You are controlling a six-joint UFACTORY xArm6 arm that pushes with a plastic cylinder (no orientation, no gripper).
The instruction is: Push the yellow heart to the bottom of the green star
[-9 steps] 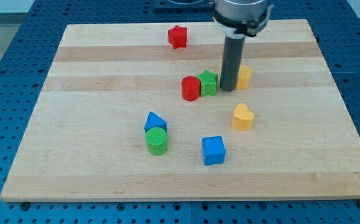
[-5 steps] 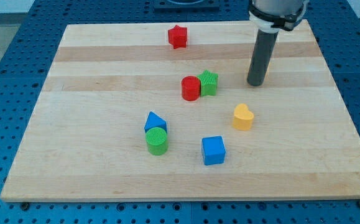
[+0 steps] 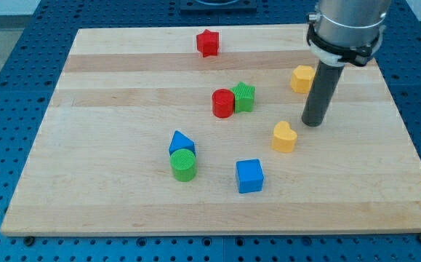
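The yellow heart (image 3: 284,136) lies right of the board's middle. The green star (image 3: 244,97) sits up and to its left, touching a red cylinder (image 3: 223,103) on its left side. My tip (image 3: 313,122) rests on the board just right of and slightly above the yellow heart, a small gap away from it. The rod rises from the tip toward the view's top right.
A second yellow block (image 3: 302,78) lies above my tip, next to the rod. A red star (image 3: 208,43) sits near the top edge. A blue triangle (image 3: 181,141) and a green cylinder (image 3: 183,165) touch at lower left. A blue cube (image 3: 250,175) lies below the heart.
My tip has moved right and then down, from beside the green star to just right of the yellow heart. The second yellow block, partly hidden before, now shows. It has moved a little up and right; no other block has visibly moved.
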